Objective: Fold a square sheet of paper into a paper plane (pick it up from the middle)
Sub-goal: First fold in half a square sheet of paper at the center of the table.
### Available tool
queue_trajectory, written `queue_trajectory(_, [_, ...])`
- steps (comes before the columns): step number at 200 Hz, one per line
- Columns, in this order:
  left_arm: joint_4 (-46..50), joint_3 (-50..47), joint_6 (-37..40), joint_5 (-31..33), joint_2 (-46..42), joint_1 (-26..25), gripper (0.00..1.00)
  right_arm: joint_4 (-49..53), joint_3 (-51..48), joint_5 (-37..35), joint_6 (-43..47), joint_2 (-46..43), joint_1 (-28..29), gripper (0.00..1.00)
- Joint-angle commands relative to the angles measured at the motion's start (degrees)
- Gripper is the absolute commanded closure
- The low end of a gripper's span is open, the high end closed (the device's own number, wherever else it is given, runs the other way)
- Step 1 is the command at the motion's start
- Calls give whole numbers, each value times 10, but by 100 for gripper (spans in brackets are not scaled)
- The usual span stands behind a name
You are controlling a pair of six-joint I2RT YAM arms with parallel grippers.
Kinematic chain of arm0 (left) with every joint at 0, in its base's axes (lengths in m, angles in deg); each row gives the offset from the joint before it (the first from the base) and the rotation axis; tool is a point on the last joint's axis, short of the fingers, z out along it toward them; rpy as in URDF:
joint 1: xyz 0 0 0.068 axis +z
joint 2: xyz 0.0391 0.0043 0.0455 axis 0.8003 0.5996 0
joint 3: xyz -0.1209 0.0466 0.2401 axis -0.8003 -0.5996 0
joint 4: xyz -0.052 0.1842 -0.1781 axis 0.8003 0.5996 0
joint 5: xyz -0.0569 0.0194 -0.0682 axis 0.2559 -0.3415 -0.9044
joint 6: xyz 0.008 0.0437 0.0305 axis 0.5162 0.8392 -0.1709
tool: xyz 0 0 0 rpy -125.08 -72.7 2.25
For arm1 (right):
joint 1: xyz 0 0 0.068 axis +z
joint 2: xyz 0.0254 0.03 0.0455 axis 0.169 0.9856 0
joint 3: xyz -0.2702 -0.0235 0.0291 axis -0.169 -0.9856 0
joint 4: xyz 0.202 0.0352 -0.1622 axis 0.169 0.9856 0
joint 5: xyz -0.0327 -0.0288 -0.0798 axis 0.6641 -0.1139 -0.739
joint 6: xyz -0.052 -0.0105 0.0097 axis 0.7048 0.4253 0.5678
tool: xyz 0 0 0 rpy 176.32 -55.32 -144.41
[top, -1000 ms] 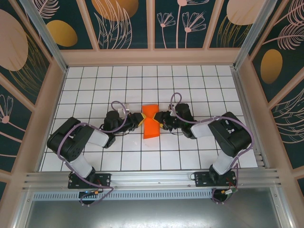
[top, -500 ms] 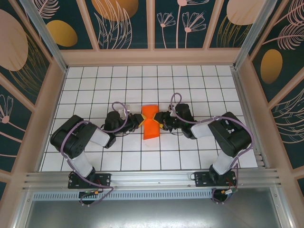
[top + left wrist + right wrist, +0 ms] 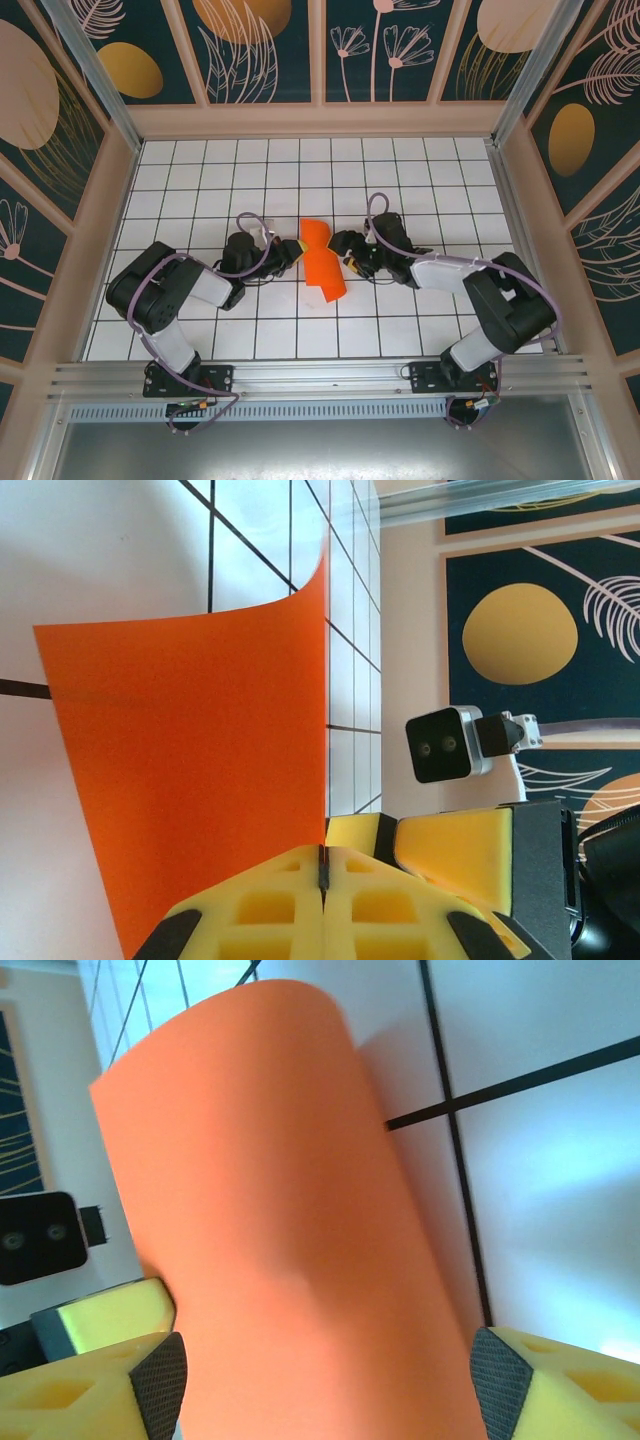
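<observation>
Curling square sheet of paper [image 3: 322, 262], one edge pinched in left gripper [image 3: 322, 868], right gripper [image 3: 349, 262] wide around other edge.

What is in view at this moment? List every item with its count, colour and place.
sheet of paper: one, orange-red, curled, middle of the table between the grippers.
table: one, white tiles with dark lines, under everything.
wall panels: several, dark teal with gold and pink plant patterns, on three sides.
rail: one, silver metal, near edge, by the arm bases.
cables: two, purple, one along each arm.
left gripper: one, black with yellow pads, shut on the sheet's left edge.
right gripper: one, black and yellow, open, jaws astride the sheet's right side.
</observation>
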Motion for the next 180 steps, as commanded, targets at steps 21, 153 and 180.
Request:
queue_trajectory(21, [-34,24,-2,-11,4,-24,100,87,-2,-37,54,-51,-15,22])
queue_trajectory(153, [45,25,8,76,33,-73,100,120,5,129,210,-25,-86,25])
queue_trajectory(180, [89,38,29,72,40,-73,100,122,24,121,204,14,-62,30])
